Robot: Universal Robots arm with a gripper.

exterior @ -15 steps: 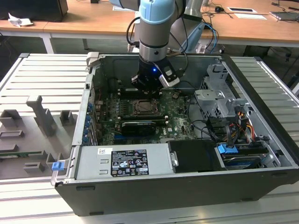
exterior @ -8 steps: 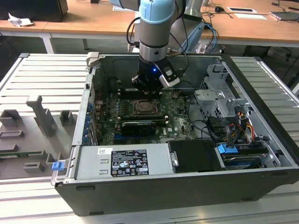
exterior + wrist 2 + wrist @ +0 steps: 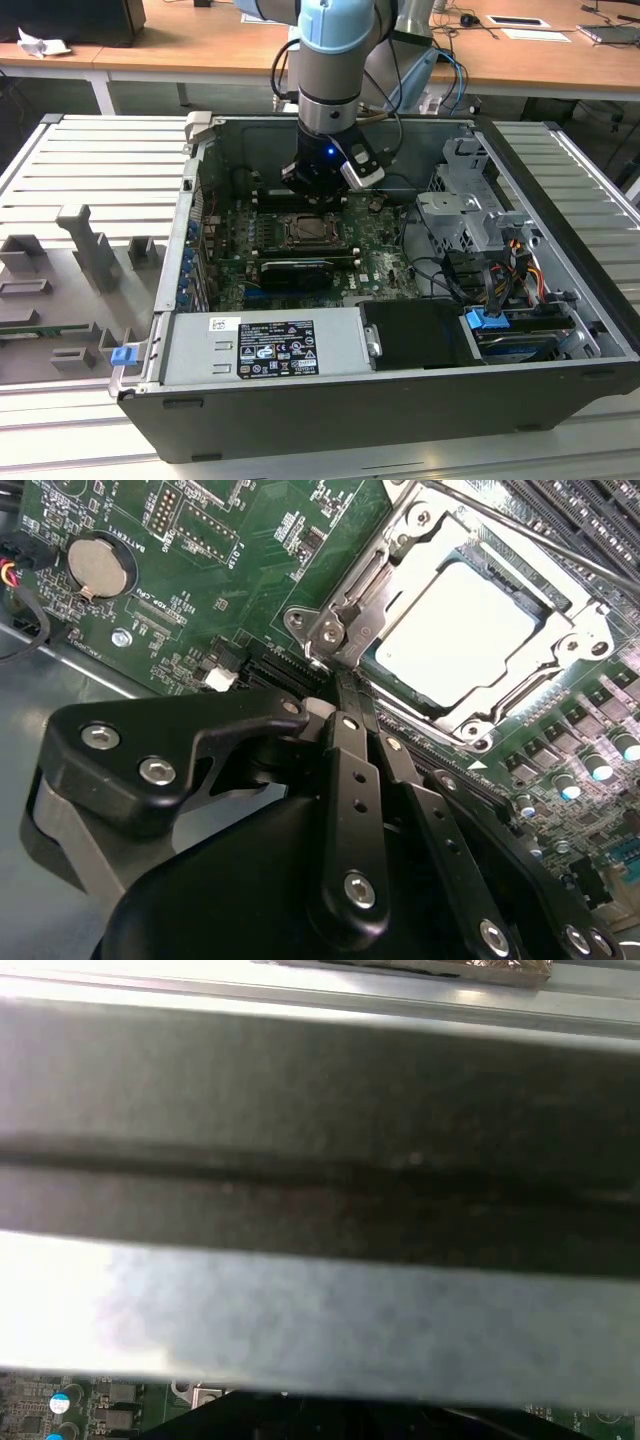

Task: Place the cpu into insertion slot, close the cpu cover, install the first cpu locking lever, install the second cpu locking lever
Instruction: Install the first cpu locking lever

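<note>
In the second wrist view, the cpu [image 3: 455, 630], a flat, matte silver square, lies level in the insertion slot [image 3: 545, 605] under the closed, shiny steel cpu cover [image 3: 400, 555]. The black tool [image 3: 352, 702], fingers pressed together, touches the cover's corner.

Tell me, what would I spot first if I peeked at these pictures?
Probably the big open computer case with its green circuit board, and the robot arm reaching down into it. In the second wrist view, the black gripper has its fingers pressed together right beside the cpu, a pale square chip lying in the insertion slot with the shiny cpu cover folded down around it. A round silver coin battery also glints on the board.
</note>
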